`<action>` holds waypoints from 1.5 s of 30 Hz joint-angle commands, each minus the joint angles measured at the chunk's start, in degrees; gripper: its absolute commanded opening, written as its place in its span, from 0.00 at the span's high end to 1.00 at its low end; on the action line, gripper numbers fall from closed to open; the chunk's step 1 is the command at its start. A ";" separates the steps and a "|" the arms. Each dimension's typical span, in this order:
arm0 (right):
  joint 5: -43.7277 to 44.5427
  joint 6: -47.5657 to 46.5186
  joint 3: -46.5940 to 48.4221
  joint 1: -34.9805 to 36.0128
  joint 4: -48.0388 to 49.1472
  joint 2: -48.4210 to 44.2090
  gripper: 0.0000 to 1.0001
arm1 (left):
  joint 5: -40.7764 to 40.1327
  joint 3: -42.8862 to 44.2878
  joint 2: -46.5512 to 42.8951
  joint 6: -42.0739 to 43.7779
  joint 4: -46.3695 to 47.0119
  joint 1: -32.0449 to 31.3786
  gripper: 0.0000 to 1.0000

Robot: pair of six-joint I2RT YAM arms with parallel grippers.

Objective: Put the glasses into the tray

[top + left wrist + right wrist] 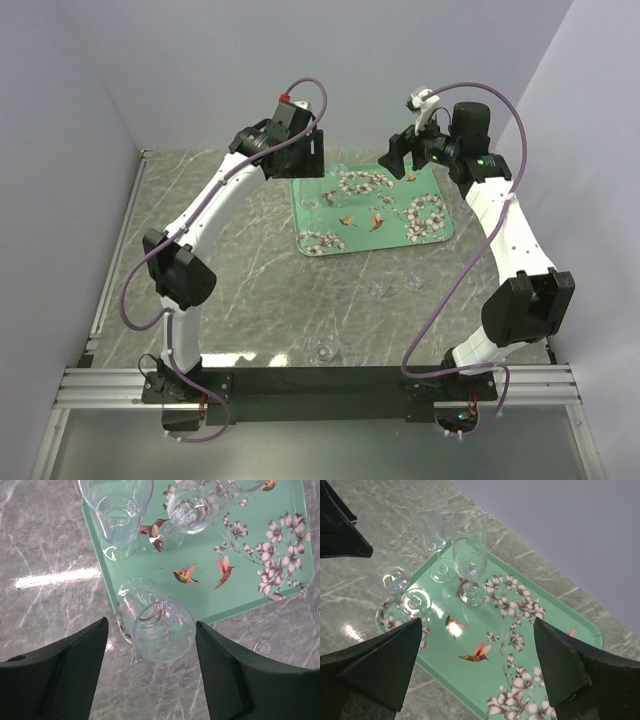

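The teal tray [385, 240] lies at the back middle of the table. Three clear stemmed glasses stand upright at its left end. In the left wrist view one glass [157, 627] stands at the tray's corner [250, 595], right between my open left gripper's [151, 625] fingers, with a gap on the left only. Two more glasses [117, 515] [192, 507] stand beyond it. My right gripper [477, 625] is open and empty above the tray [545, 645], with the three glasses [469, 550] beyond it. Loose glasses [325, 350] [413, 282] stand on the table nearer the arms.
Grey marble tabletop [250, 290] with grey walls on three sides. A third faint loose glass [378, 290] stands near the middle. The left gripper's fingers [340, 530] show at the right wrist view's top left. A black rail [330, 380] runs along the near edge.
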 commanded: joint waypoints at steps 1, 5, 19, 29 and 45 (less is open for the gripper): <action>-3.47 -1.83 -0.98 -0.57 -0.74 -3.16 0.01 | 0.93 -1.43 -5.62 -0.14 3.58 -0.54 0.23; -6.28 -3.23 -1.42 -0.48 -1.62 -3.42 0.01 | 1.28 -3.36 -7.46 -0.23 4.90 -0.54 0.21; -22.34 -32.86 -6.42 -0.48 -20.31 -6.58 0.00 | 2.16 -14.59 -19.06 0.12 15.09 -0.54 0.01; -18.26 -63.43 -15.55 1.00 -45.75 -4.74 0.06 | -1.26 -44.12 -44.72 1.44 35.03 -0.10 0.01; -1.90 -48.33 -28.48 10.32 -22.20 -0.79 0.23 | 3.57 -67.77 -64.50 -3.56 35.05 4.30 0.01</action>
